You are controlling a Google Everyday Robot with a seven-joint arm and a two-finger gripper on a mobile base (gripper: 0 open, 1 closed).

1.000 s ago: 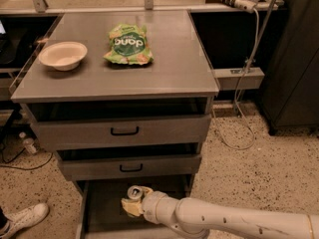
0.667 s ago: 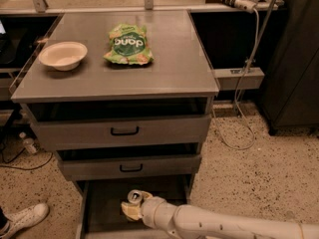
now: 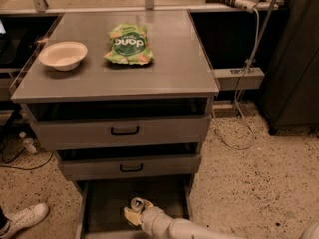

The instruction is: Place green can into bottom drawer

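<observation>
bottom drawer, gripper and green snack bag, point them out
bottom drawer (image 3: 107,203): camera view, bare floor of the open tray
gripper (image 3: 133,210): camera view, its front end, low inside the bottom drawer
green snack bag (image 3: 128,45): camera view, middle of its printed front

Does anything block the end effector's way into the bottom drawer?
Nothing visible does. The bottom drawer stands open, and the end effector is over its floor, lower than the middle drawer.

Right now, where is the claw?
Camera view, bottom centre: the claw sits inside the open bottom drawer, directly below the middle drawer.
</observation>
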